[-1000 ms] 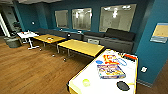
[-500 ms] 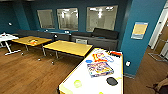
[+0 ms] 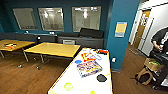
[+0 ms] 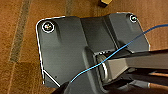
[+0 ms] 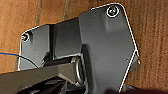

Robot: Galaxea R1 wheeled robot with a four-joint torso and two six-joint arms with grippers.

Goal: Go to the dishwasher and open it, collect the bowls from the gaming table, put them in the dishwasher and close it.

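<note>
The gaming table [image 3: 75,80], long and white-topped, runs from the bottom middle of the head view away toward the teal wall. Colourful board game boxes [image 3: 88,68] lie on its middle and far part. One lime-green bowl [image 3: 68,86] sits near the table's close end, left of centre. A second bowl [image 3: 92,92] is cut by the picture's lower edge. Between them and the boxes lies a dark grey flat round object [image 3: 101,78]. The dishwasher is out of view. Both wrist views look down over the robot's own dark plate onto wooden floor.
Two yellow wooden tables [image 3: 53,49] [image 3: 13,44] stand left of the white table on the wood floor. A dark sofa [image 3: 80,37] lines the back wall under windows. A teal pillar [image 3: 121,32] rises right of the table. A person [image 3: 160,40] stands at the right by bags [image 3: 145,75].
The camera has only turned right: the white table has slid left toward the picture's middle and stayed about the same size. The person and the bags at the right have come into view.
</note>
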